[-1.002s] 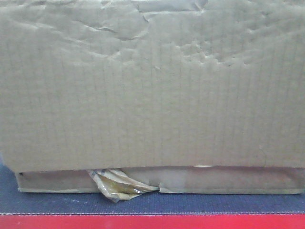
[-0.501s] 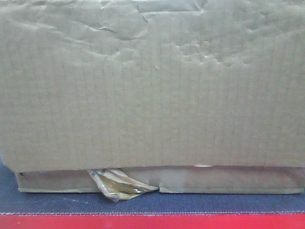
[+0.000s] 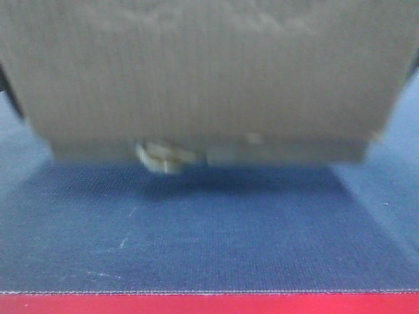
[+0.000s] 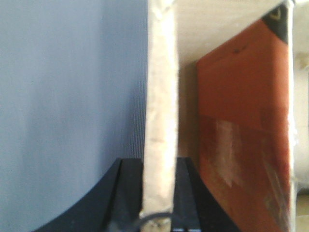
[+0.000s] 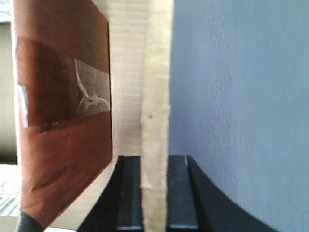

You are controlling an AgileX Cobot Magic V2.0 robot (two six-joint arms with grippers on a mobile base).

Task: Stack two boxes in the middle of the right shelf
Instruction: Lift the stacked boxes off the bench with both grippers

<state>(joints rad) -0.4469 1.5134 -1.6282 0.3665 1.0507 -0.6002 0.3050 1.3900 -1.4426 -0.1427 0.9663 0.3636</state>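
The big box point(image 3: 209, 65) is pinched by its walls — left hand point(image 4: 159, 193), right hand point(image 5: 154, 193) both clamped on cardboard — judged light, crushable.

the large box point(image 3: 209, 65) and the lower wall beneath its flap appear smaller and higher, baring more blue cloth point(image 3: 209, 229).

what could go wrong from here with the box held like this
1. The left gripper and right gripper each pinch only a thin wall edge of the large box; the cardboard may bend or slip.
2. The large box shows no support under it in any view, so it might slide out.
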